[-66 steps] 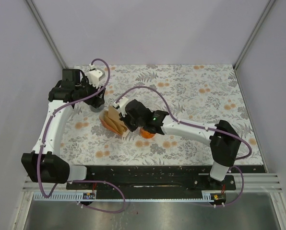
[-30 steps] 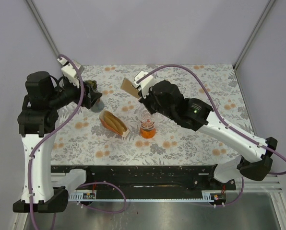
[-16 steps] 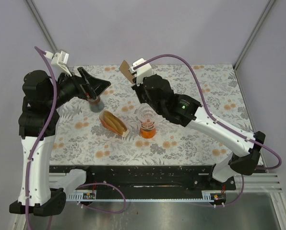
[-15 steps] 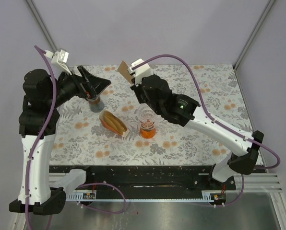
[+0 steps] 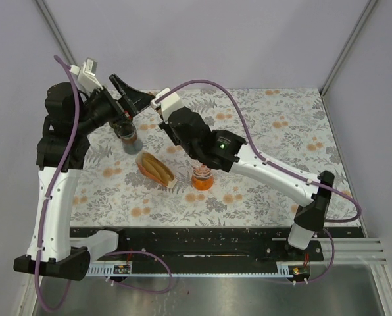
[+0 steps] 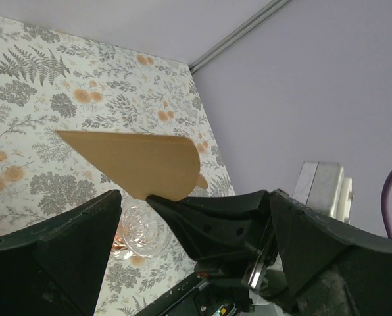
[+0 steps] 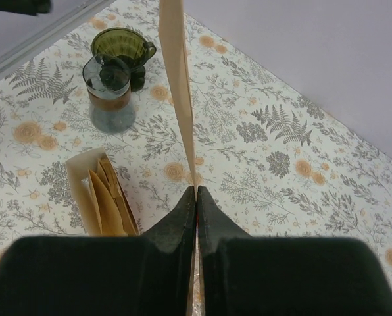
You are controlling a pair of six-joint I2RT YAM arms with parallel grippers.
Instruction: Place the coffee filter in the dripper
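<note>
My right gripper (image 7: 196, 189) is shut on a flat brown coffee filter (image 7: 176, 85), held in the air edge-on above the table. In the left wrist view the filter (image 6: 133, 164) shows as a wide flat cone, pinched at its lower edge by the right gripper's black fingers (image 6: 209, 217). My left gripper (image 5: 138, 104) is raised and open, jaws wide on either side of the right gripper, touching nothing. The dark green ribbed dripper (image 7: 120, 45) stands at the back left beside a glass jar (image 7: 109, 92), below both grippers.
A holder with several more brown filters (image 5: 155, 169) lies left of centre. A clear cut-glass cup on an orange base (image 5: 202, 176) stands under the right arm. Purple cables loop over both arms. Metal frame posts rise at the back corners.
The right arm has carried the filter up and back, toward the left gripper. The left gripper has opened wide, lifted off the jar area and turned to face the filter.
</note>
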